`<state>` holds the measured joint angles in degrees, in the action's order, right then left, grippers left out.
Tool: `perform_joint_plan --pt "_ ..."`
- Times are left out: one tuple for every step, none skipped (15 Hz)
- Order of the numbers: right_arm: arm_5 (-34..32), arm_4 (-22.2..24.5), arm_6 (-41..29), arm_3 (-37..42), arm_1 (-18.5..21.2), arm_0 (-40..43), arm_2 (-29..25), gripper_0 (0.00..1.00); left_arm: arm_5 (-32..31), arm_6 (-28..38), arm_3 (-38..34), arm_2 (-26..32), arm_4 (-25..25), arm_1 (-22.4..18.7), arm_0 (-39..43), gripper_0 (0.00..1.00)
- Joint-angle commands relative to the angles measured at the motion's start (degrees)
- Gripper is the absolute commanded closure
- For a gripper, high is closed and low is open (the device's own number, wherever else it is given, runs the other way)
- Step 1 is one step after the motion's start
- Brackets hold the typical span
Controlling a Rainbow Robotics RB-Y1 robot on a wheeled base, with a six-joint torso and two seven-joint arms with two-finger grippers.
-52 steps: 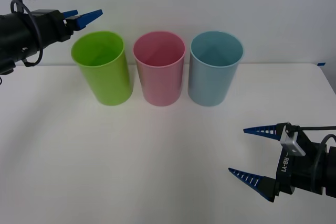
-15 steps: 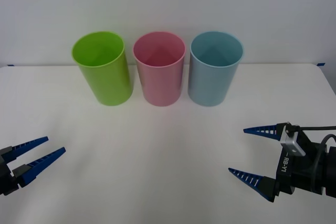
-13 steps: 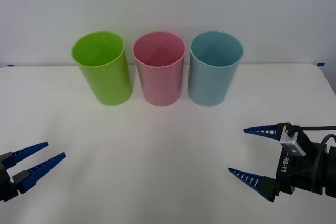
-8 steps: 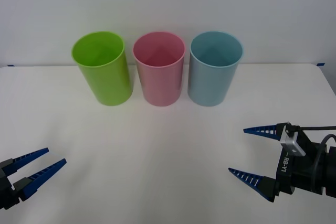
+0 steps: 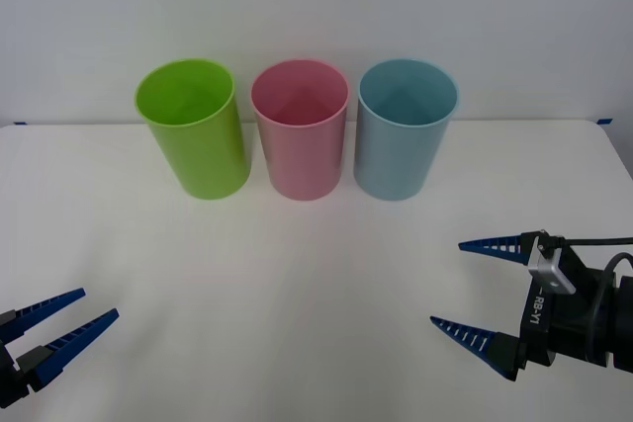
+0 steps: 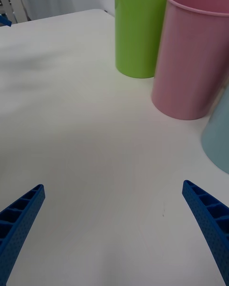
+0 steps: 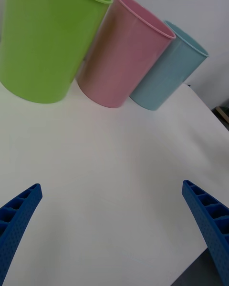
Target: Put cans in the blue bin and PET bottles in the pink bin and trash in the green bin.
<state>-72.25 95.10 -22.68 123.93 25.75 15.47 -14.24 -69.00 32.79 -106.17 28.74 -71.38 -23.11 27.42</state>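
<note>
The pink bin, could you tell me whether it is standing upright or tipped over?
Upright: the pink bin stands on its base, round rim facing up, between the green bin and blue bin.

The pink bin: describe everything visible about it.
The pink bin is a tall, smooth pink plastic cup with tapering sides and a round open rim, wider at the top than at the base. It stands upright on the white table, in the middle of a row between the lime-green plastic cup and the light-blue plastic cup. What shows of its inside looks empty. Neither claw touches it.
</note>
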Motion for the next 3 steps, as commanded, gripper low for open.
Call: perform_joint_plan --pt "0.0 0.0 0.0 0.0 0.0 0.0 0.0 0.0 0.01 0.0 0.0 0.0 0.02 0.0 0.0 0.0" --pt "0.0 0.0 0.0 0.0 0.0 0.0 0.0 0.0 0.01 0.0 0.0 0.0 0.02 0.0 0.0 0.0" --pt "0.0 0.0 0.0 0.0 0.0 0.0 0.0 0.0 0.01 0.0 0.0 0.0 0.02 0.0 0.0 0.0"
